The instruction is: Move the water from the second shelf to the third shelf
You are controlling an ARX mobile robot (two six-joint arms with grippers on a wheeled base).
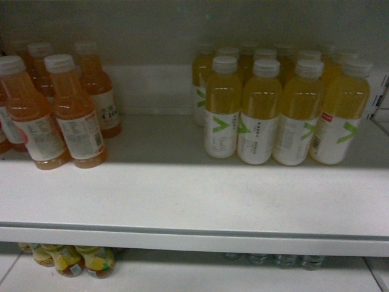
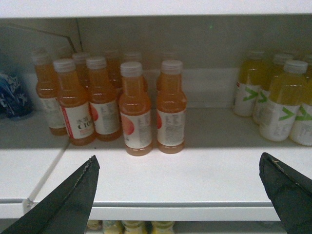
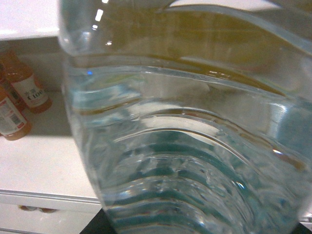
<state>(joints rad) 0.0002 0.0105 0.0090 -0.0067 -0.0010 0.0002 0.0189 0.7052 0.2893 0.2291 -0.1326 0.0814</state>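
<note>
One water [image 3: 195, 146] fills right wrist view, apparently held in right tool, jaws unseen | left tool [image 2: 180, 190] wide, empty, facing shelf [image 2: 195, 175] | step: carry | next: set water upright on bare shelf front, clear of orange bottles [image 2: 136, 112]

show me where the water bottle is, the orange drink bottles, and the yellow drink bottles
water bottle [image 3: 195, 146], right wrist view, on its ribbed clear body.
orange drink bottles [image 2: 135, 109], left wrist view, on a front bottle's body.
yellow drink bottles [image 1: 259, 115], head view, on a front-row bottle's body.
</note>
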